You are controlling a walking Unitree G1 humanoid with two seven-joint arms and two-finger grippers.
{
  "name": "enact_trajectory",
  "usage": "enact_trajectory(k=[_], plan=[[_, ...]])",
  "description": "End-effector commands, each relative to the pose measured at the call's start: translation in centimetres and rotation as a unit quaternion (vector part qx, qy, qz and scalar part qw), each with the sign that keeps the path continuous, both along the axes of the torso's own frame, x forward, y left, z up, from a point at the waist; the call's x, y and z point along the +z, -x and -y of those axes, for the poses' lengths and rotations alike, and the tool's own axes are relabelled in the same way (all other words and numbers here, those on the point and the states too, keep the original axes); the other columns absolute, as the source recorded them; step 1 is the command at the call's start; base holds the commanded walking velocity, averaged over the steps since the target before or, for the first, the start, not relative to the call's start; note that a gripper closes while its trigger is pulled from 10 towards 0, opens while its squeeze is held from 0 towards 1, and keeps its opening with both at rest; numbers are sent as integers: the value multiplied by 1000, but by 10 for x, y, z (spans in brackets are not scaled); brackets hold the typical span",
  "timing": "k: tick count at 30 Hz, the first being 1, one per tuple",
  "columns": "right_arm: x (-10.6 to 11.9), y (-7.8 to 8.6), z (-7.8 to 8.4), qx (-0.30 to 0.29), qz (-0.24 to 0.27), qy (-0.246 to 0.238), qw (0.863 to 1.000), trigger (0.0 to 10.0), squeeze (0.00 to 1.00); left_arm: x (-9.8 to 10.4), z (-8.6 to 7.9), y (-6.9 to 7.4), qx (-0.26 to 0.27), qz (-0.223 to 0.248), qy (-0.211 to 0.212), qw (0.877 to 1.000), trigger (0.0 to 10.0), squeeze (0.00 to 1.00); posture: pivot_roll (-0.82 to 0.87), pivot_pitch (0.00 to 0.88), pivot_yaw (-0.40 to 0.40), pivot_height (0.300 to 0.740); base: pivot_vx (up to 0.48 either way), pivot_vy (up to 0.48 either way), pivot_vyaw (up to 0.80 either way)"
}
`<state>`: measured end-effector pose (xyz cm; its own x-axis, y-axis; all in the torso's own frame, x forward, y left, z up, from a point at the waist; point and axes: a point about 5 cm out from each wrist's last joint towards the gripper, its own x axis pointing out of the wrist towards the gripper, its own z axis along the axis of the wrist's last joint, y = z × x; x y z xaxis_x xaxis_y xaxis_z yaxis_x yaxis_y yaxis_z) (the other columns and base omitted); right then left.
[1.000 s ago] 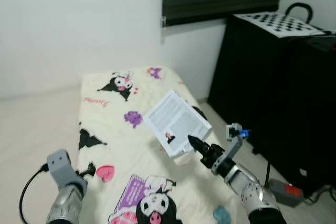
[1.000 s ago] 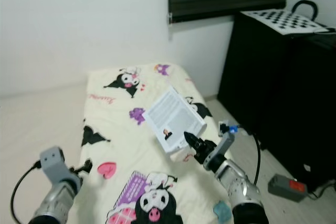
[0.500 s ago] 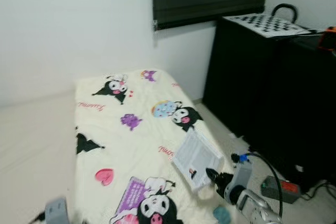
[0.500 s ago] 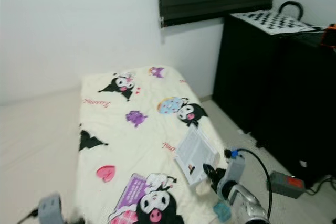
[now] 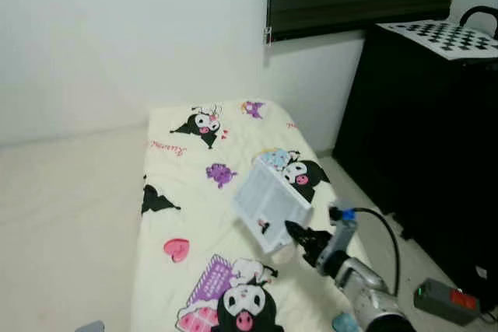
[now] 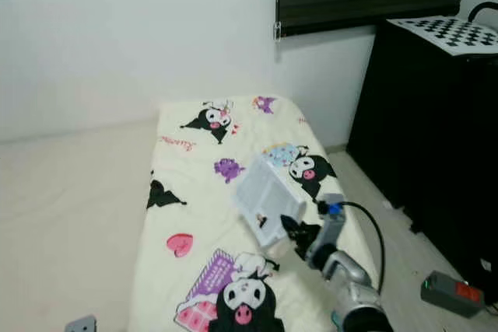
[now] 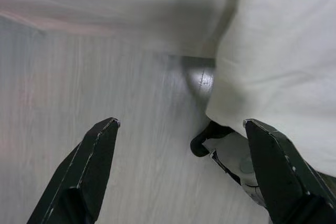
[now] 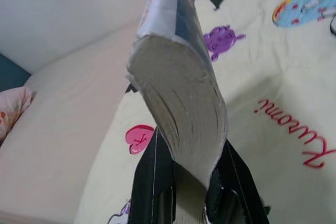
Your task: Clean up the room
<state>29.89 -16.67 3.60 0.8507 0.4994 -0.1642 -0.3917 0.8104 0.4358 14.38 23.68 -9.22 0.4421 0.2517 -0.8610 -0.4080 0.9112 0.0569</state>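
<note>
One book (image 5: 268, 204) clamped in right pincer (image 5: 294, 231), tilted above cartoon-print bed (image 5: 187, 215) | left pincer (image 7: 184, 177) released, over floor (image 7: 105, 103).

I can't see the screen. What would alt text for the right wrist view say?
Two black fingers of the right gripper clamp the lower edge of a thick white book, seen end-on with its pages facing the camera. Behind it lies a cream bedspread printed with cartoon characters, a pink heart and red lettering.
</note>
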Motion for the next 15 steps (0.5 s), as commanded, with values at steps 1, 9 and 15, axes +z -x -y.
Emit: enact_trajectory(k=[1,9,15], plan=[[17,-9,-6,11,49,-9,999,10000,0,-2,-3,8,-11,-10,-3,1000,10000,0,-64,0,-16,735,0,0,750],[25,-12,-13,30,70,-7,997,10000,0,-2,-2,8,-27,-8,-4,1000,10000,0,-63,0,-15,735,0,0,747],[28,-13,-15,35,78,-9,996,10000,0,-2,0,8,-41,-7,-6,999,10000,0,-63,0,-19,735,0,0,744]])
